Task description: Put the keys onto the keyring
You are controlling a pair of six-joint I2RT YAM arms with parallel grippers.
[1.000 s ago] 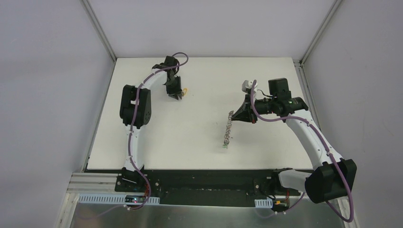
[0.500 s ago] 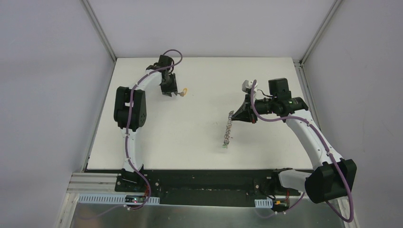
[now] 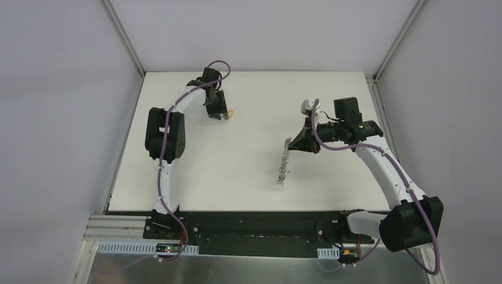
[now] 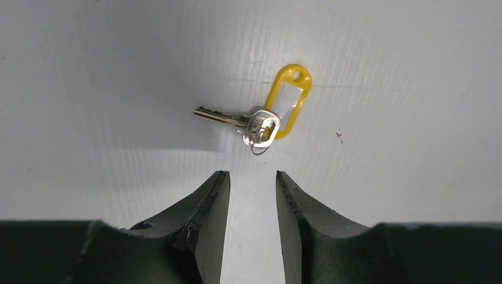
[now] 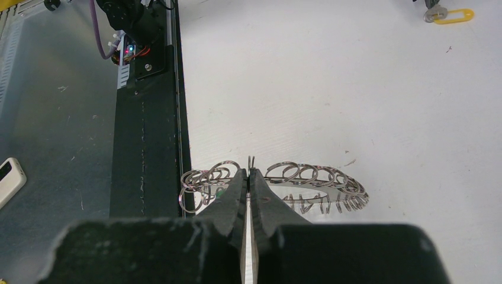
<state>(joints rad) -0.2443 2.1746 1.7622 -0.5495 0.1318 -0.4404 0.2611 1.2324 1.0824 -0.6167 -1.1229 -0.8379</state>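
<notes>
A small silver key with a yellow tag lies flat on the white table, left of centre in the top view. My left gripper hovers just short of it, open, with nothing between its fingers; from above the gripper sits beside the key. The keyring, a flat dark ring fringed with silver wire loops, hangs edge-on in the top view. My right gripper is shut on one of its loops. A green key dangles at the ring's lower end.
A black rail runs along the table's near edge, with a metal shelf beyond it holding a small white device. The yellow-tagged key shows far off in the right wrist view. Grey walls enclose the table.
The left gripper's jaws have spread wider, and the left arm has shifted slightly near the yellow-tagged key. The right arm and the keyring have not moved.
</notes>
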